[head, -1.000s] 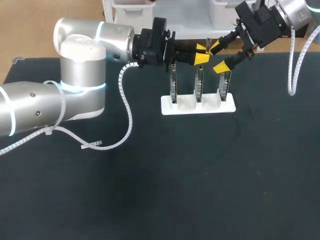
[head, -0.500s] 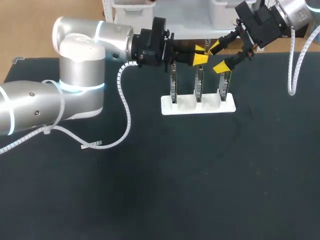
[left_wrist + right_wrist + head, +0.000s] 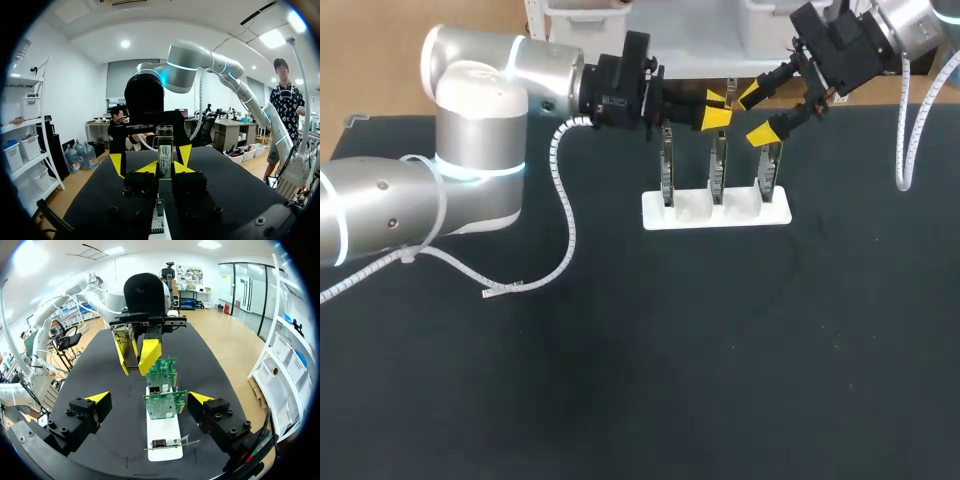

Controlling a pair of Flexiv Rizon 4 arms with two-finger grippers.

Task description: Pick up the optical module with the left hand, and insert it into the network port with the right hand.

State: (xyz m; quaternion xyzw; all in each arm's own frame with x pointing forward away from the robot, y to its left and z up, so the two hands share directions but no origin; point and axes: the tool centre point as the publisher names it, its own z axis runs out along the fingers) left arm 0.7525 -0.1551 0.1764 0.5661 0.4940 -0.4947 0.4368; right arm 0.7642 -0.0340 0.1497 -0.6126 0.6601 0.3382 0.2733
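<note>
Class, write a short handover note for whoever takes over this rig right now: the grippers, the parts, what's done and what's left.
The left gripper is shut on the optical module, held off the table close to the right gripper.
The right gripper is open, above three network cards standing upright in a white holder.
Done: module picked up by the left.
Left: pass it to the right gripper, then insert it into a card's network port.
</note>
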